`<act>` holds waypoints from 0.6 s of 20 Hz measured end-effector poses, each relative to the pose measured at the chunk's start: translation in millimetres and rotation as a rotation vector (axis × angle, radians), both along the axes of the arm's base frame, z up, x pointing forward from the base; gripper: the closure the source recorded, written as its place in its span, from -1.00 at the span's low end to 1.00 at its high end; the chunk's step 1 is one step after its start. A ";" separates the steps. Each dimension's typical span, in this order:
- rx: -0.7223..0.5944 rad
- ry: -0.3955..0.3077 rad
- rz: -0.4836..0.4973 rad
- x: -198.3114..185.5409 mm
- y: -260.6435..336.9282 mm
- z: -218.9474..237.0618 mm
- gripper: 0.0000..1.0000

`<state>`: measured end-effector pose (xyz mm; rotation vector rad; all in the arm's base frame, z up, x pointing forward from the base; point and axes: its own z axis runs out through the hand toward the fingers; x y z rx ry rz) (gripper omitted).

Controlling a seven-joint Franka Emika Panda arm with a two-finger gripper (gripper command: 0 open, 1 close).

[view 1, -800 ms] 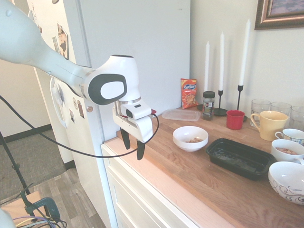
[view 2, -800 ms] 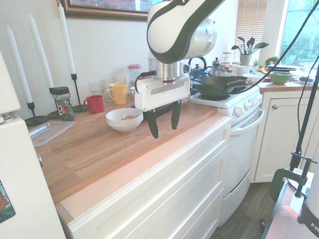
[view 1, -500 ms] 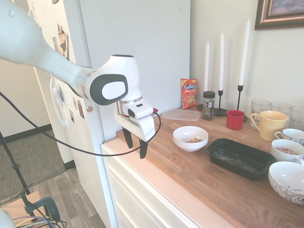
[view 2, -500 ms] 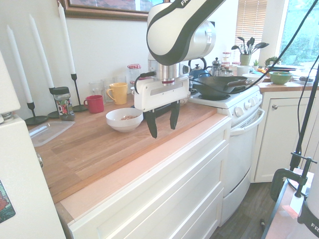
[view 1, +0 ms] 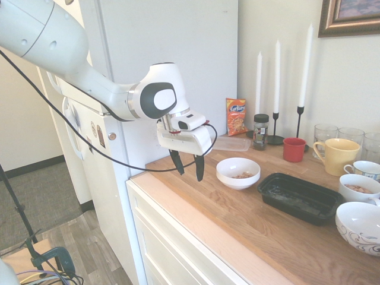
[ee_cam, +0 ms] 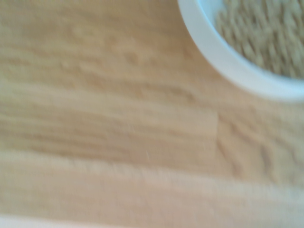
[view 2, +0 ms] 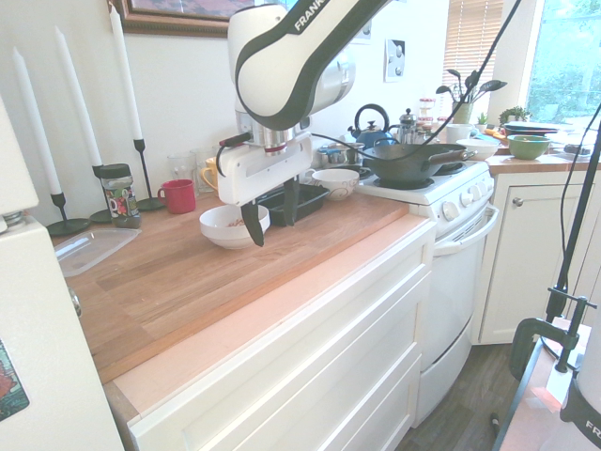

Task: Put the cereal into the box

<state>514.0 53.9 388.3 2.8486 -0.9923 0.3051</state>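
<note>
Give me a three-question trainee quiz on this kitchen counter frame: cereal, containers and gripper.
1. True or false: the cereal already lies in the black box.
2. Multiple choice: the gripper is (A) shut on the white bowl, (B) open and holding nothing, (C) shut on a candle.
3. Fill in: in the first exterior view, the white bowl sits between the gripper and the ____.

Key: 1 false, the cereal is in the white bowl and the black box looks empty; 2 B; 3 black box.
</note>
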 end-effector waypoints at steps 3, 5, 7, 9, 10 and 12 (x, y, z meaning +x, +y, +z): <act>-0.129 -0.047 0.059 19.9 19.3 -1.6 -1.00; -0.217 -0.086 0.095 32.0 29.9 -4.7 -1.00; -0.278 -0.117 0.120 41.9 42.1 -10.9 -1.00; -0.316 -0.131 0.139 49.3 54.9 -21.0 -1.00; -0.332 -0.135 0.145 52.9 60.6 -26.5 -1.00; -0.364 -0.141 0.156 62.7 67.3 -38.3 -1.00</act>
